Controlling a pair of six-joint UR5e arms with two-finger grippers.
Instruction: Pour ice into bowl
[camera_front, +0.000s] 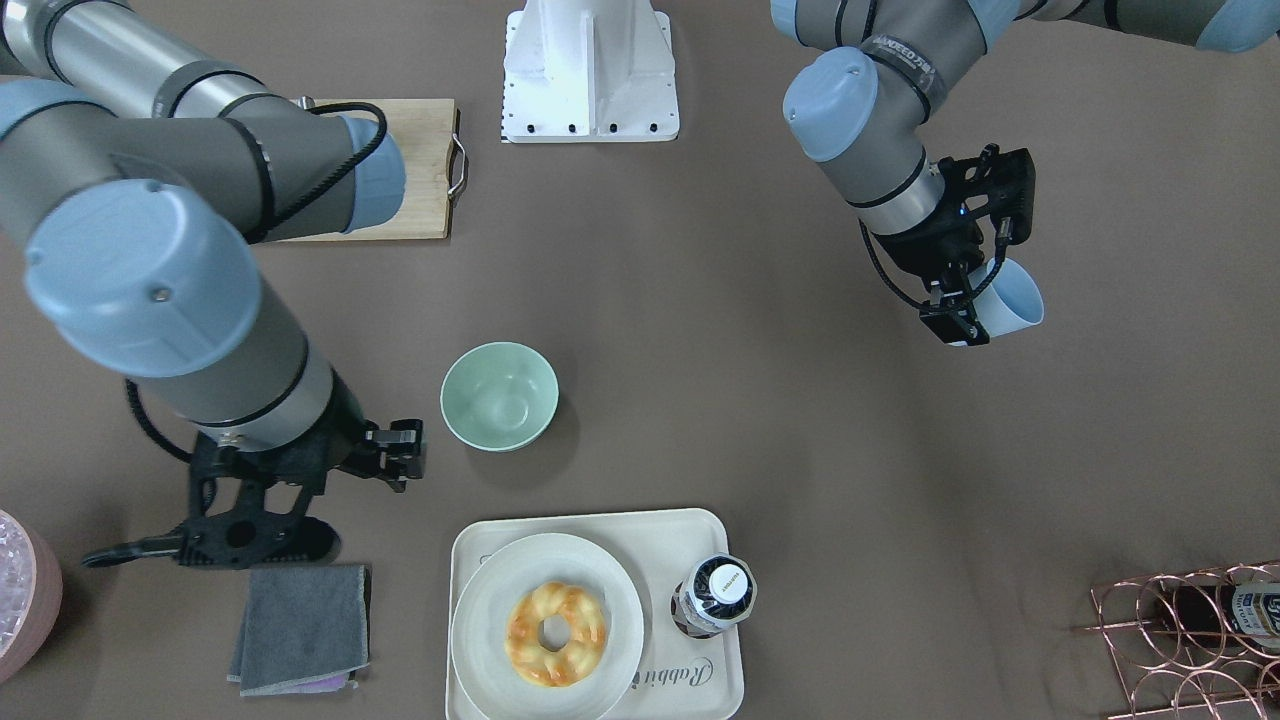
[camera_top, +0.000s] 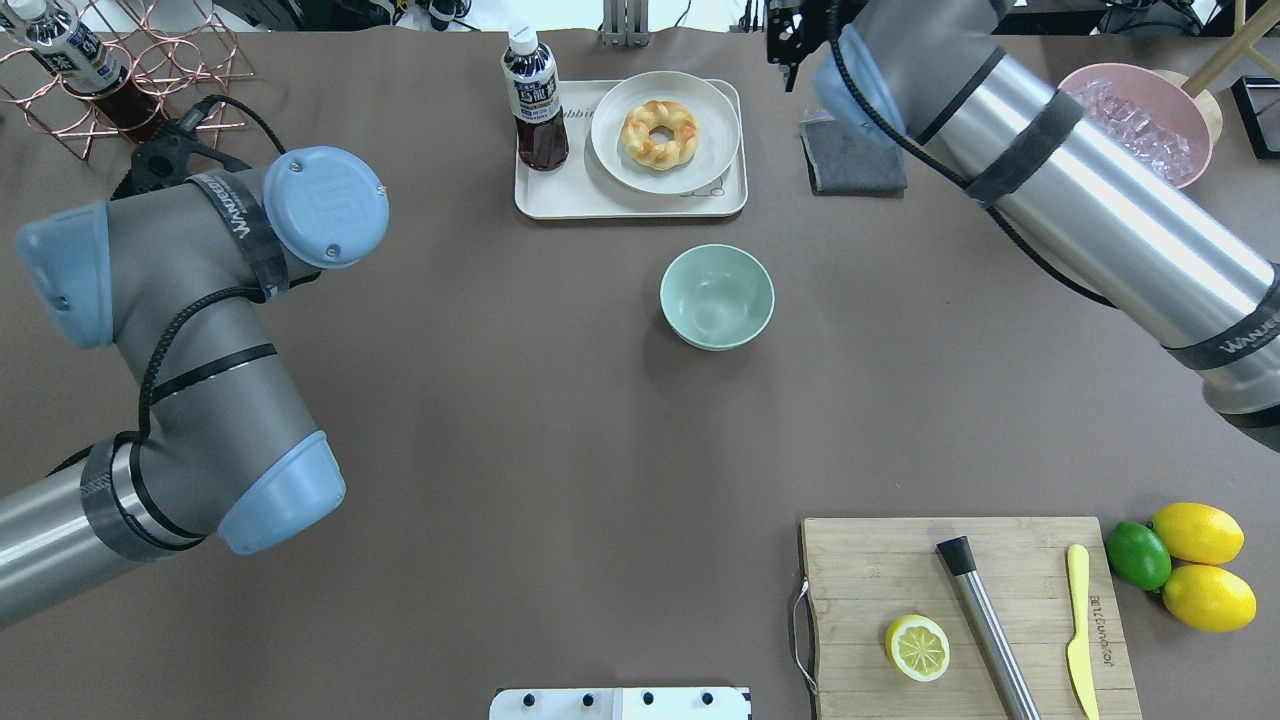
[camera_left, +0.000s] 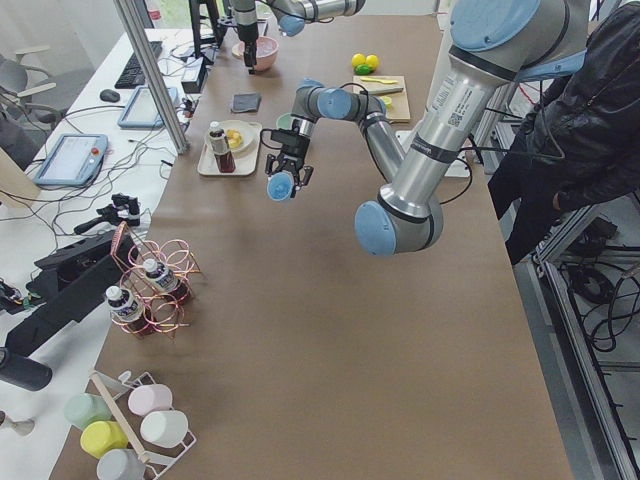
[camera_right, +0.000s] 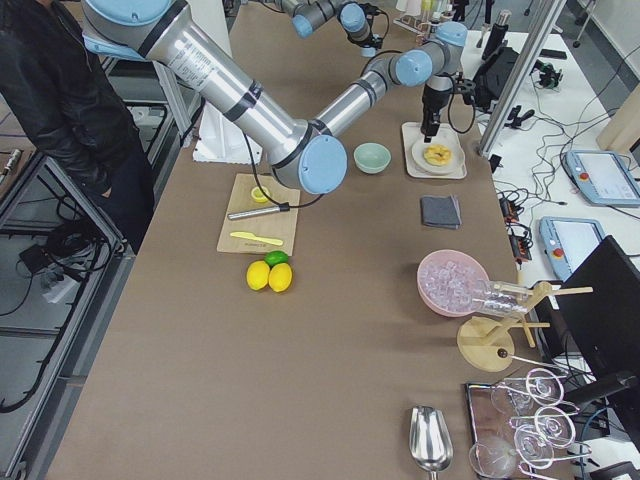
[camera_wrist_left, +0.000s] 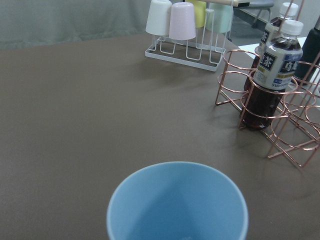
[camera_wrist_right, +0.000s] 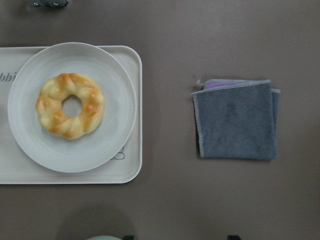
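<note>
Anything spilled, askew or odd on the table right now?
Nothing is spilled or damaged. One oddity: the blue cup held in the left tool is tipped almost sideways, well away from the bowl, yet the table under it is bare.

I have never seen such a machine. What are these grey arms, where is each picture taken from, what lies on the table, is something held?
They are a robot's left arm and right arm, each ending in a two-finger pincer. Two pictures look down on the table, one from behind the robot, one facing it; two look along it from its ends; two come from wrist cameras. The left pincer is shut on a light blue cup; the right pincer is open and empty. Lying there: a mint-green bowl, a tray with a doughnut on a plate and a bottle, a grey cloth.
</note>
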